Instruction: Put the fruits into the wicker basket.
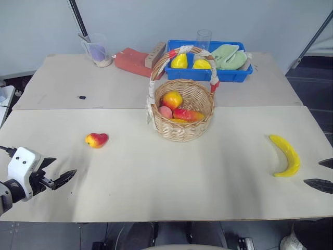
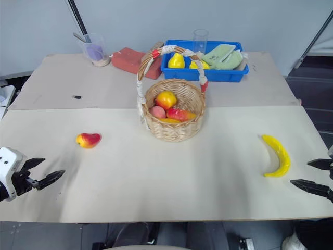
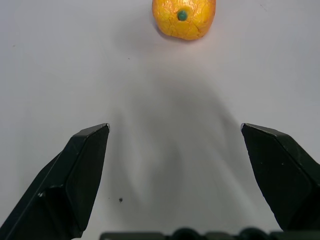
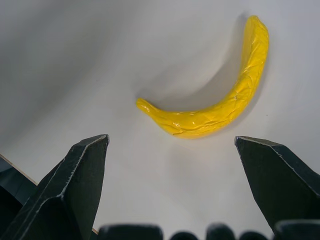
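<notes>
Sitting near the middle of the table [image 1: 156,182], the wicker basket [image 1: 182,112] stands upright with its tall handle arched over it — several fruits, red, yellow and pinkish, already lie inside. The mango-like fruit [image 1: 97,139] rests on the table well to the left of the basket, apart from it. The banana [image 1: 285,154] lies on the right side of the table, well away from the basket, its curve bowing toward the table's right edge. The left end effector [image 1: 58,172] hovers low at the near left, its two black fingers spread wide and holding nothing; in its wrist view the mango-like fruit lies ahead of the fingers, not between them. The right end effector [image 1: 323,174] is at the near right edge, fingers likewise spread and empty — the banana lies just ahead of it, untouched. Behind the basket sits a blue bin [image 1: 208,73] with two yellow pear-shaped fruits [image 1: 180,61] and a green cloth [image 1: 229,56].
</notes>
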You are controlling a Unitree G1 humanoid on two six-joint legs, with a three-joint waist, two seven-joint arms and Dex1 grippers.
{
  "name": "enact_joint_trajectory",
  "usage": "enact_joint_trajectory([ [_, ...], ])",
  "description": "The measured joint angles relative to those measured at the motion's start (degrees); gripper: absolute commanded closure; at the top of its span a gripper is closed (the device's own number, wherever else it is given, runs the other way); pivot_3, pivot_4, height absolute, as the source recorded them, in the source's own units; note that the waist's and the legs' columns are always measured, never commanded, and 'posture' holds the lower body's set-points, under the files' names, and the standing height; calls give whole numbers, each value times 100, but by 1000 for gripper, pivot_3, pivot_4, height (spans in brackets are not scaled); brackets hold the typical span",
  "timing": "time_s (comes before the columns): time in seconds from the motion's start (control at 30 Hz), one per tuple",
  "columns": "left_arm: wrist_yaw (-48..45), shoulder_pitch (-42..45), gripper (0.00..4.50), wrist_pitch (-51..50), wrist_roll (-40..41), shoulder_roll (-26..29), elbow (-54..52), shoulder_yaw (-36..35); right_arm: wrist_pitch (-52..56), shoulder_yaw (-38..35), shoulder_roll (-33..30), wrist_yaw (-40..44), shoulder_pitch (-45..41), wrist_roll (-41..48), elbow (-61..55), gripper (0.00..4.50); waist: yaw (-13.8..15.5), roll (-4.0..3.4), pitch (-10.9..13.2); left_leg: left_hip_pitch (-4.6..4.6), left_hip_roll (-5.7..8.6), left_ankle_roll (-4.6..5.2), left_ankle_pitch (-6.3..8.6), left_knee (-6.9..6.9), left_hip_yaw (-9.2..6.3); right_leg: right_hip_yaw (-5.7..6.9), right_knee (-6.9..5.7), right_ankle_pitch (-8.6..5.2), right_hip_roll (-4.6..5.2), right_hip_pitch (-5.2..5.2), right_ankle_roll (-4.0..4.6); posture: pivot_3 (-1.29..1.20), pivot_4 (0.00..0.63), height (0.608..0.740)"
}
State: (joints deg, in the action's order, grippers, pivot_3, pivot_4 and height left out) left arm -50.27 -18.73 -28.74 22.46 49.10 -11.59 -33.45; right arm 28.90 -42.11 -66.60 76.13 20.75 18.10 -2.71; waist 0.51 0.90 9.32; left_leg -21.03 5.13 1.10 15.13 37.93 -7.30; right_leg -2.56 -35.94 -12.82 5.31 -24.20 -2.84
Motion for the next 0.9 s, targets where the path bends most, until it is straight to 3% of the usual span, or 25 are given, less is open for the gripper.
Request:
enact_joint_trajectory([
  [0.6,181,370,0,85,312,-324,-22,-248,-242,337,5,17,-482,88,151,26,-12,-2,-1,3,-2,-1,-1,0,2,-2,-2,1,-1,0,1,0,150,740],
  [0.9,814,916,0,-409,700,-864,-360,75,984,1083,61,-450,-1850,1329,-1653,26,-5,-3,-2,6,-6,-5,-3,1,3,0,-10,4,-3,0,2,0,150,740],
])
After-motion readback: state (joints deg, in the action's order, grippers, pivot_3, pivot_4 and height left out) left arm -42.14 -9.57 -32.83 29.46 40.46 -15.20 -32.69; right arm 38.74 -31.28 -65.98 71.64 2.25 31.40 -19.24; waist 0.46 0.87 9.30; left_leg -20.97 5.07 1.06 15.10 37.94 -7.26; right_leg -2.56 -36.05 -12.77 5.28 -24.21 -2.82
